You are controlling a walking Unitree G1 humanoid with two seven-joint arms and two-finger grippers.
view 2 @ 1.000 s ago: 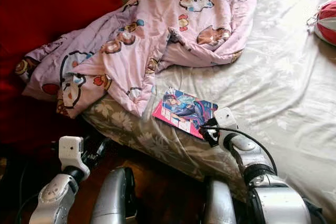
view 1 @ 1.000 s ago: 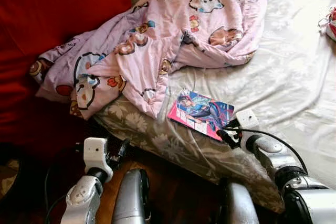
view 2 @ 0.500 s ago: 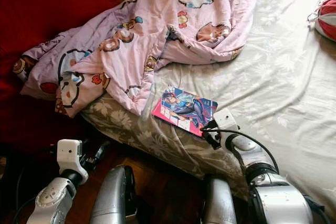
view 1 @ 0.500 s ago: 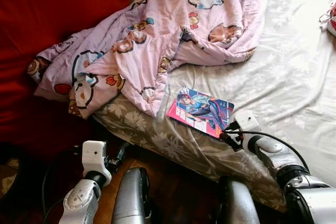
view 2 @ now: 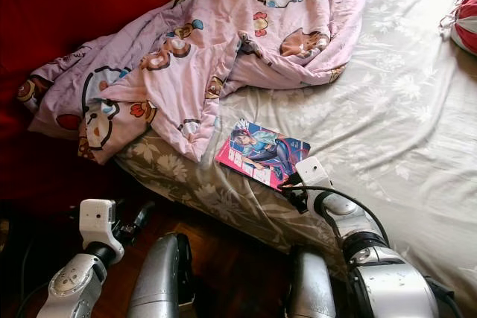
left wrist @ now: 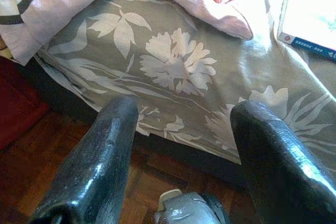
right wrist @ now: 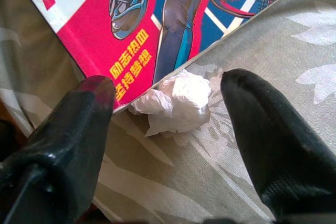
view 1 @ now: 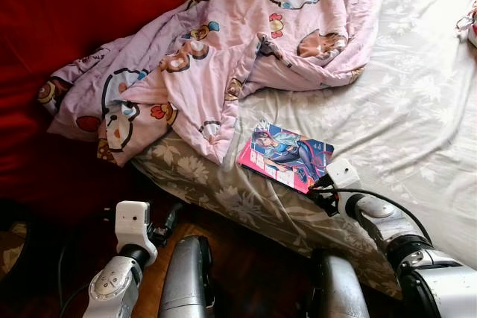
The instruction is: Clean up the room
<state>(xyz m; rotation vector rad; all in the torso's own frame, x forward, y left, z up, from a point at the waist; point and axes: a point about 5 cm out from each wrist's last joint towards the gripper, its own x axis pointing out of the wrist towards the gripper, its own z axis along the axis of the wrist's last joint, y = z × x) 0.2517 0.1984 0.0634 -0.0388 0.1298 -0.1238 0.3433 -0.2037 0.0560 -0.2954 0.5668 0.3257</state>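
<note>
A colourful comic book point(view 1: 287, 156) lies flat on the bed near its front edge. A crumpled white tissue point(right wrist: 173, 103) sits on the sheet against the book's pink corner. My right gripper point(view 1: 322, 193) hovers just over that corner, open, with one black finger point(right wrist: 79, 129) on each side of the tissue and not touching it. My left gripper point(view 1: 168, 217) hangs low beside the bed's flowered side point(left wrist: 173, 66), open and holding nothing.
A rumpled pink cartoon-print blanket point(view 1: 223, 42) spills from the bed over its left corner. The pale flowered sheet point(view 1: 402, 109) stretches to the right, with a red and white object point(view 2: 466, 20) at the far edge. Red fabric point(view 1: 74, 5) stands on the left above dark wooden floor point(view 1: 246, 258).
My right gripper has edged slightly left along the book's near corner. The head view has shifted a little; the left arm has barely moved.
</note>
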